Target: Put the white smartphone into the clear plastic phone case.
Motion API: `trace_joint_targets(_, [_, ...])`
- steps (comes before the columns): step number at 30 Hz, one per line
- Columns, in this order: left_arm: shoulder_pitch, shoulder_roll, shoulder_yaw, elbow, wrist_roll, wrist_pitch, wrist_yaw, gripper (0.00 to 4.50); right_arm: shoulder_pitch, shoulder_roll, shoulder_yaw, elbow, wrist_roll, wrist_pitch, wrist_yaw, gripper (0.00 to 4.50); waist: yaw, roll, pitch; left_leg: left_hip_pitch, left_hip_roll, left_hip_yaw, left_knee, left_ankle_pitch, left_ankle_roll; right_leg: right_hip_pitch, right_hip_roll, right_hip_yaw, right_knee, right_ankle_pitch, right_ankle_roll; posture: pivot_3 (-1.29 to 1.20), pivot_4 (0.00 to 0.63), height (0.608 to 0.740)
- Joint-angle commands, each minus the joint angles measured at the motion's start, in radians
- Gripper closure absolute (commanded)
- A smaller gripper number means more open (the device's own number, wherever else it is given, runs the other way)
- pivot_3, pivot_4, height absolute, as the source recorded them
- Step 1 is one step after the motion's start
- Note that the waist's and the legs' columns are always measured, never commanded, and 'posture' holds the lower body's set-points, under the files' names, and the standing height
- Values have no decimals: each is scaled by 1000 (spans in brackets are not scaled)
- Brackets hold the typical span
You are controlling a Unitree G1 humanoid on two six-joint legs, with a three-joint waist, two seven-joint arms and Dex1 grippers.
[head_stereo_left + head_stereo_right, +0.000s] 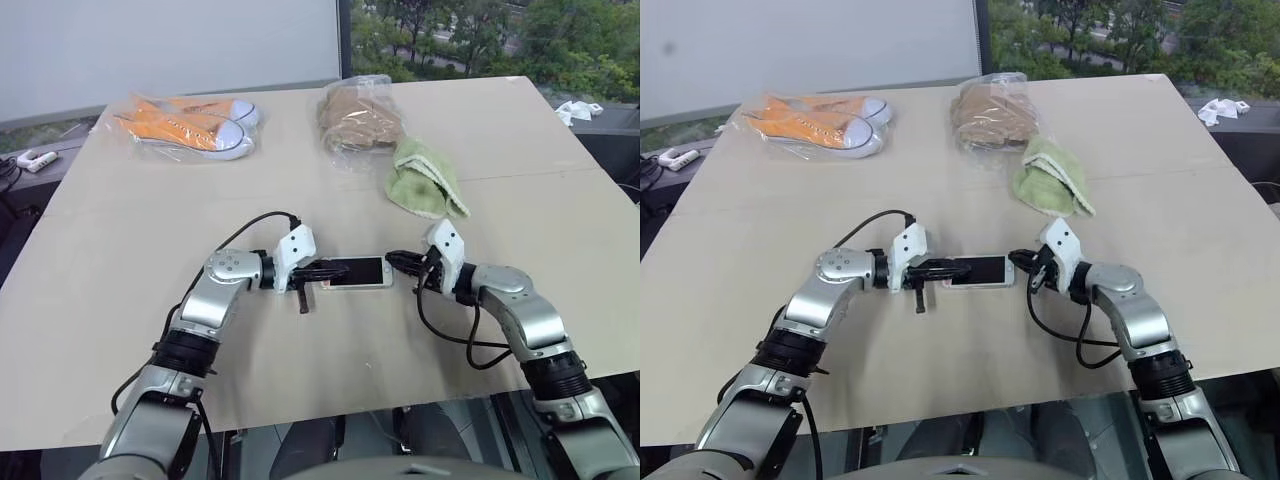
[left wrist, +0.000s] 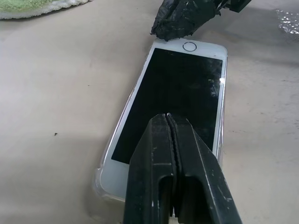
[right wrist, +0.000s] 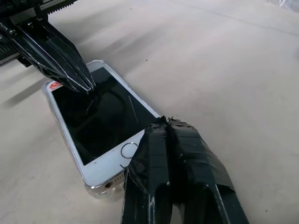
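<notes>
I see one phone [image 2: 180, 93] on the desk [image 1: 330, 340], maybe seated in one clear case [image 2: 100, 179]. Both fingers are shut: left [image 2: 172, 154], right [image 3: 170, 154]. One green cloth [image 1: 425, 178] and two bagged bundles lie behind.

Orange sneakers [image 1: 188, 124] in a clear bag are lying at the far left of the beige table [image 1: 300, 360]. A bagged tan item [image 1: 358, 118] is sitting near the far edge, with a green cloth [image 1: 425, 180] lying just beside it. A small white object [image 1: 36, 159] is resting off the table's left edge.
</notes>
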Motion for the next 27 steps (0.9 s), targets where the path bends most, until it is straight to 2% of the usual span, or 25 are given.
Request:
trace_joint_targets(1, [22, 16, -1, 6, 10, 5, -3, 4500, 1, -21, 48, -6, 3, 62, 31, 4444, 0, 0, -1, 0, 0, 0, 0, 0, 0, 0, 0, 0, 0, 0, 0, 0, 150, 740])
trace_joint_targets(6, [28, 19, 1, 0, 10, 4, 3, 4500, -15, -29, 91, 26, -18, 132, 18, 4444, -2, -1, -5, 2, 1, 0, 0, 0, 0, 1, 1, 1, 0, 0, 0, 0, 150, 740])
trace_joint_targets(12, [42, 26, 4, -15, 9, 9, 10, 4500, -38, -25, 165, 30, -36, 302, -8, 4444, -6, -3, -15, 5, 1, 0, -1, 0, 0, 3, 2, 3, 0, 0, 0, 0, 150, 740])
trace_joint_targets(23, [38, 19, -2, -5, 13, 2, 14, 4500, -52, -95, 278, -32, -119, 304, 14, 4444, -13, -4, -26, 6, 1, 0, -1, 0, 0, 4, 2, 3, 0, 0, 0, 0, 150, 740])
trace_joint_targets(27, [40, 14, -4, 1, 15, -6, 17, 4500, -44, -125, 292, -85, -100, 304, 58, 4444, -12, -4, -27, 6, 1, -1, -1, 0, 0, 4, 2, 3, -1, 0, 0, 0, 150, 740])
